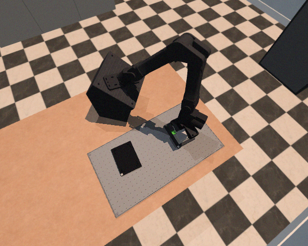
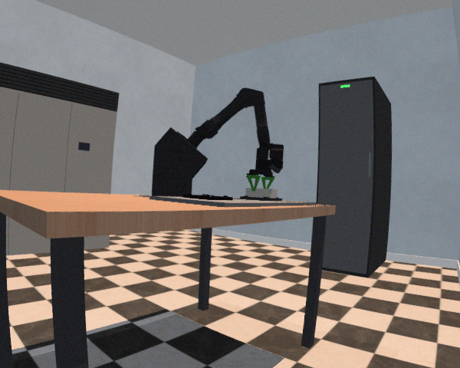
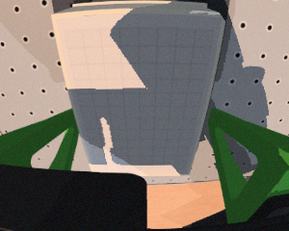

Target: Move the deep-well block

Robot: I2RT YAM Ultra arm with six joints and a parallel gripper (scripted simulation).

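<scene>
The pale grey deep-well block (image 1: 182,137) stands in nest N1 on the right part of the grey perforated plate (image 1: 154,161). It also shows in the side view (image 2: 261,192) and fills the wrist view (image 3: 141,90). My gripper (image 3: 144,115) is open. Its green fingers stand on either side of the block, apart from its walls, with the tips at about the level of its top (image 2: 260,184). Nest N2 (image 1: 126,158) is a black rectangle on the left part of the plate, with nothing in it.
The arm's black base box (image 1: 110,87) stands behind the plate on the orange table. A tall dark cabinet (image 2: 353,174) stands on the floor beyond the table. The table's edge (image 1: 228,156) lies close to the plate's right corner.
</scene>
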